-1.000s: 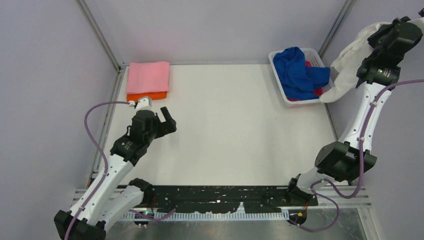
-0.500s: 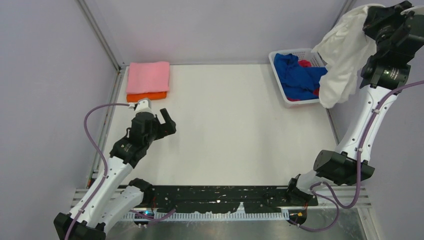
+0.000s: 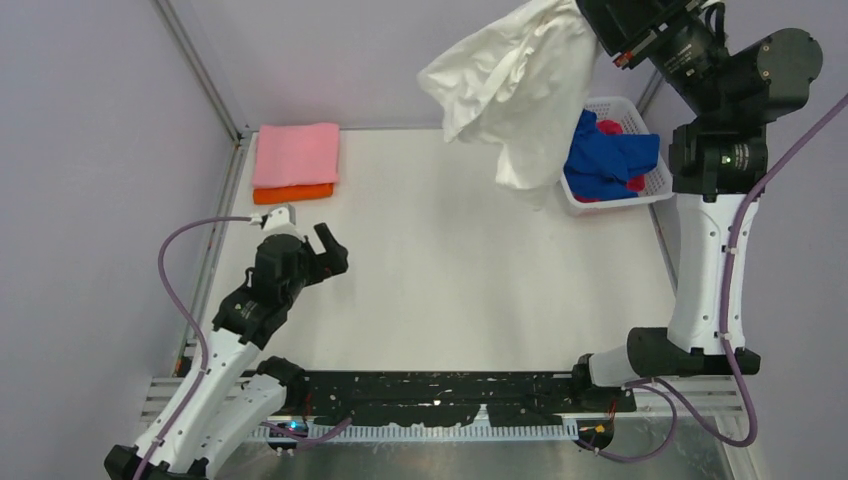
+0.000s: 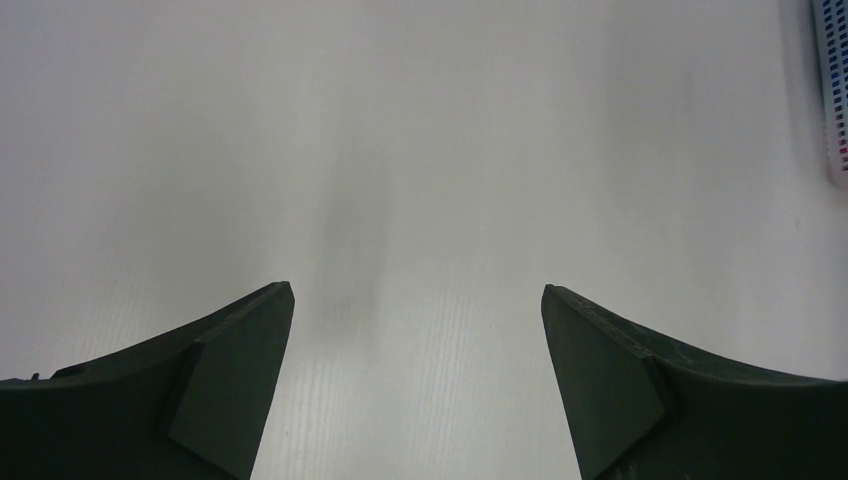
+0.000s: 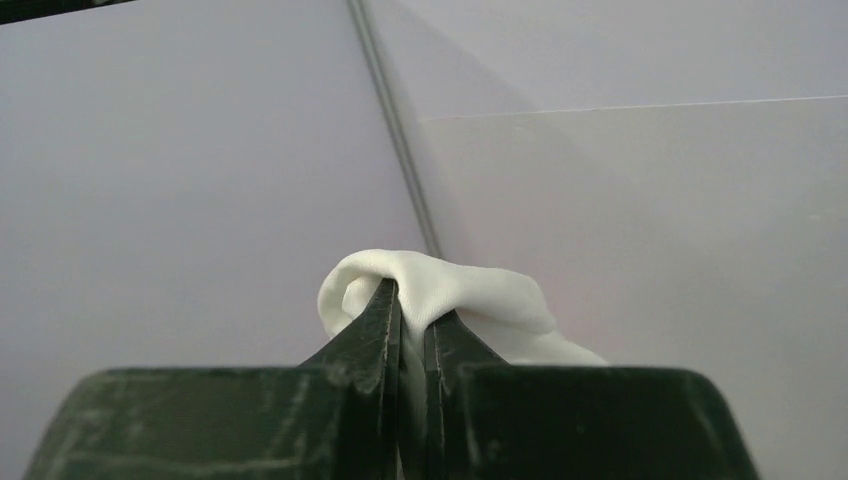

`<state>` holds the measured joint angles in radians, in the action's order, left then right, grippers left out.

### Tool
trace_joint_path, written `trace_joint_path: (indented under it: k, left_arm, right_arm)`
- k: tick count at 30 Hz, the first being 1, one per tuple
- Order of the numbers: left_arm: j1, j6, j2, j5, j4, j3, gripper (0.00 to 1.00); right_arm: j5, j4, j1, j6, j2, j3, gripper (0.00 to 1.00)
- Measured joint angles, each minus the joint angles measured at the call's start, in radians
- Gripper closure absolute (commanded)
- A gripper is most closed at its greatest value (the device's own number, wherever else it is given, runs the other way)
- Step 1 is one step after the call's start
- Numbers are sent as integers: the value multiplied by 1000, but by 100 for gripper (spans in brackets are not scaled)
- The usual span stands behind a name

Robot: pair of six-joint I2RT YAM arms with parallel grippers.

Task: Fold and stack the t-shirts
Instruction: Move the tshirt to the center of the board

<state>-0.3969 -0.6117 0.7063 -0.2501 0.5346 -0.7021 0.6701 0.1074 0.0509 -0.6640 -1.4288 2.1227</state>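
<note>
Right claw (image 5: 412, 312) pinches the white t-shirt (image 3: 520, 80), which hangs from it (left claw (image 4: 415, 288) spread wide).

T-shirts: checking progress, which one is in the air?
The white one, hanging from the right fingers; pink and orange lie stacked, blue and red sit in the basket.

White t-shirt (image 3: 515, 85) hangs crumpled; pink (image 3: 296, 153) folded atop orange (image 3: 293, 192); blue (image 3: 605, 160) bunched over, seemingly, red (image 3: 607, 127).

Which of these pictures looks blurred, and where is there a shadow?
Left wrist view: soft, a faint grey streak on the white table ahead of the open left claw. Right wrist view: sharp on the crumpled white cloth t-shirt. Top view: evenly lit, no glare.
</note>
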Motion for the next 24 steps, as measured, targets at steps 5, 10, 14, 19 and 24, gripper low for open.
trace_joint_path:
  k: [5,10,14,19,24]
  left_arm:
    - [0,0,-71,-31,26,4,1]
    - [0,-6,-127,-59,54,15,1]
    - [0,-13,-147,-69,73,31,1]
    - [0,-14,-106,-68,87,32,1]
    - [0,-18,-34,-37,83,32,1]
  right_arm:
    - [100,-44,-163,-26,-57,8,95]
    - [268,-101,-237,-47,-132,-126,91]
    - [254,-82,-238,40,-136,-462,51]
    - [-112,229,-246,269,-256,-677,7]
    - [-481,409,-252,388,-284,-778,4]
